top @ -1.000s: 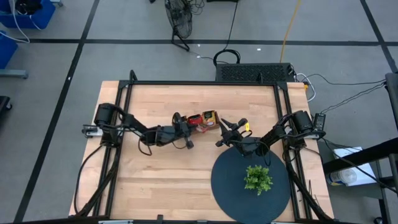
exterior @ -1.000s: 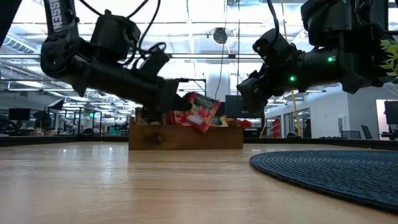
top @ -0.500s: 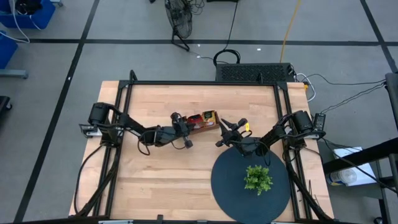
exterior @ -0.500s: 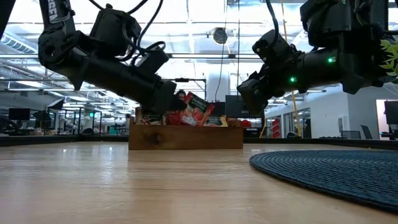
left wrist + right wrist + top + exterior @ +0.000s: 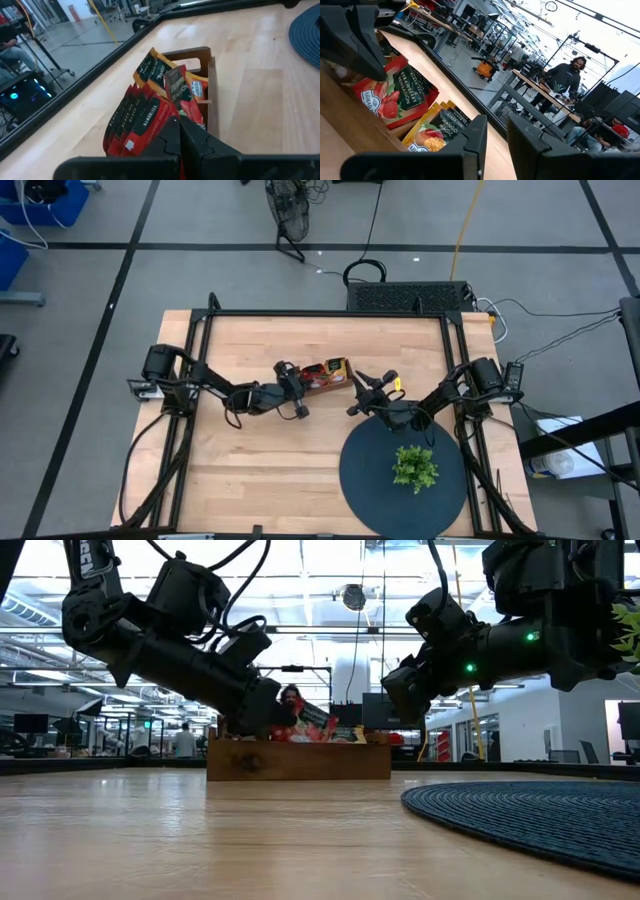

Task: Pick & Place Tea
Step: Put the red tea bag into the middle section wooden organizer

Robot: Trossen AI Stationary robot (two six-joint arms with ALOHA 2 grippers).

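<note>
- While I watch from the overhead camera, my left gripper [image 5: 300,383] sits at the end of the wooden tray [image 5: 335,383] farthest from the round dark mat [image 5: 402,470], low over the tray's contents.
- Its fingers [image 5: 187,137] are pressed together and clenched on a red tea sachet [image 5: 181,95]; the pinched sachet stands tilted above the others in the tray.
- From table height, that same gripper [image 5: 262,710] reaches down to the tray [image 5: 298,760], and the red sachet [image 5: 312,720] pokes up above the tray's rim.
- More red sachets [image 5: 131,120] are packed upright in the tray compartment nearest my left wrist camera; orange ones [image 5: 152,67] stand in the compartment behind them.
- My right gripper [image 5: 362,393] hovers just beside the tray's other end, between the tray and the mat, clear of the table.
- Its fingers [image 5: 476,137] stand slightly apart, released, with nothing between them.
- Through my right wrist camera I read a strawberry sachet [image 5: 397,97] and a mango sachet [image 5: 436,131] in the tray, both close to that gripper.
- On the mat, away from the tray, stands a small green plant [image 5: 414,467].
- Beyond the table a person [image 5: 567,77] stands at a bench in the room.
</note>
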